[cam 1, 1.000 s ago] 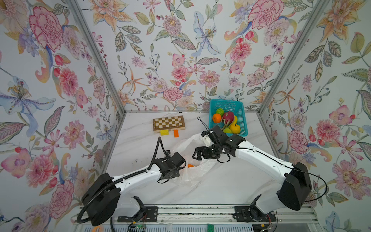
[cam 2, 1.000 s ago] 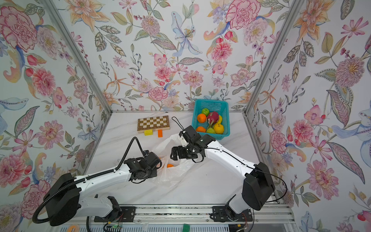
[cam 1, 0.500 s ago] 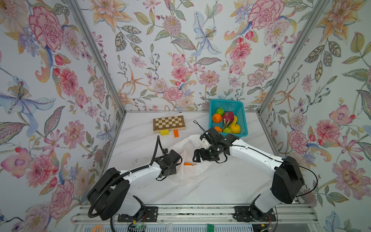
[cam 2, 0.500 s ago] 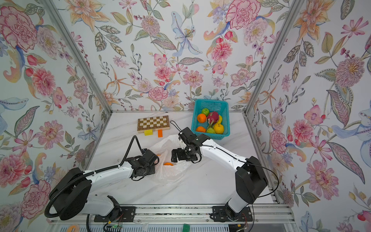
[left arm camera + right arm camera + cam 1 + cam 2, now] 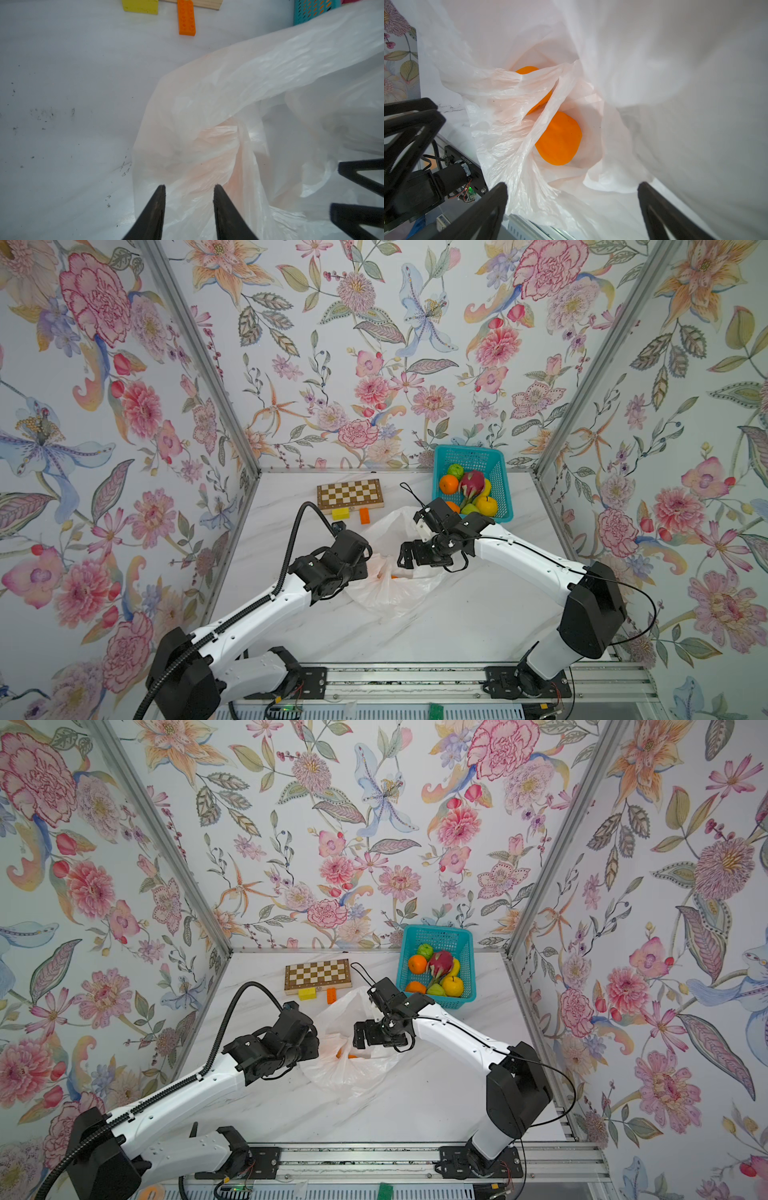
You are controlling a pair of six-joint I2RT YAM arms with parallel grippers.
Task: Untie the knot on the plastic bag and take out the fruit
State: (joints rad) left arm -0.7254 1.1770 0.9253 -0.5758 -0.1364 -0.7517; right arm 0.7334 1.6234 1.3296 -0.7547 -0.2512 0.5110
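A: How far along?
B: No knot shows; the plastic bag (image 5: 395, 593) gapes at table centre. Most fruit (image 5: 471, 483) sits in the basket (image 5: 469, 455), at one o'clock from it.
A: What's left?
B: Two oranges (image 5: 558, 139) inside, glowing through crinkly, translucent white film. The right gripper (image 5: 573, 185) is spread wide over them; the left gripper (image 5: 189, 187) is parted, pinching nothing, at the bag's nine o'clock.

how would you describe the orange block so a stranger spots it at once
Find the wooden chessboard at the back of the table. Two small blocks lie just in front; the orange block is the narrower one, on the basket side of the yellow block.
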